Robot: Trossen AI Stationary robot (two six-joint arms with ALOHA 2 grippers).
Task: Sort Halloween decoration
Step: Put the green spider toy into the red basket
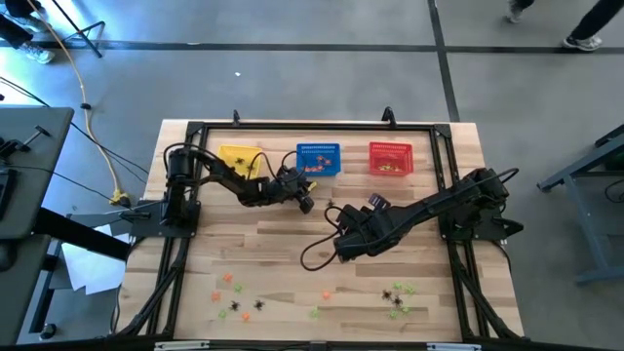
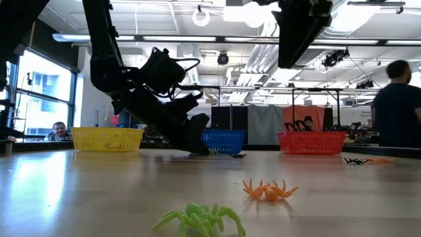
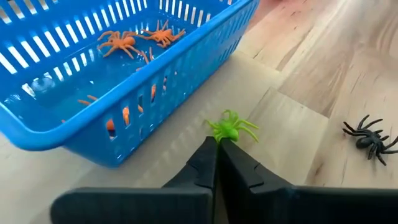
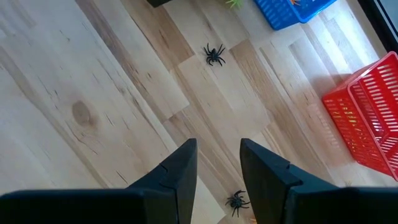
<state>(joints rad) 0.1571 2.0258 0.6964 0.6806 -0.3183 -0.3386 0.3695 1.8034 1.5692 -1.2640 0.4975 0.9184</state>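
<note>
A small light green spider (image 3: 231,129) lies on the wooden table beside the near wall of the blue basket (image 3: 118,93), which holds orange spiders (image 3: 121,42). My left gripper (image 3: 216,149) is low over the table, slanting down, shut at this spider's near end. A black spider (image 3: 370,138) lies close by on the wood. My right gripper (image 4: 217,165) hangs open high above the table's middle (image 1: 343,242), with nothing between its fingers. Below it lie two black spiders (image 4: 214,55) (image 4: 236,202). My left gripper's fingertips (image 3: 208,152) close on the green spider's near end (image 3: 219,135), only at their very tips. Whether they have the body or a leg does not show. The fingers slant down from the table's left side. The spider rests on the table.
The yellow basket (image 1: 240,158), the blue basket (image 1: 318,158) and the red basket (image 1: 390,159) stand in a row at the far edge. Loose orange, green and black trinkets lie near the front edge at left (image 1: 234,297) and right (image 1: 398,295). People are in the room beyond.
</note>
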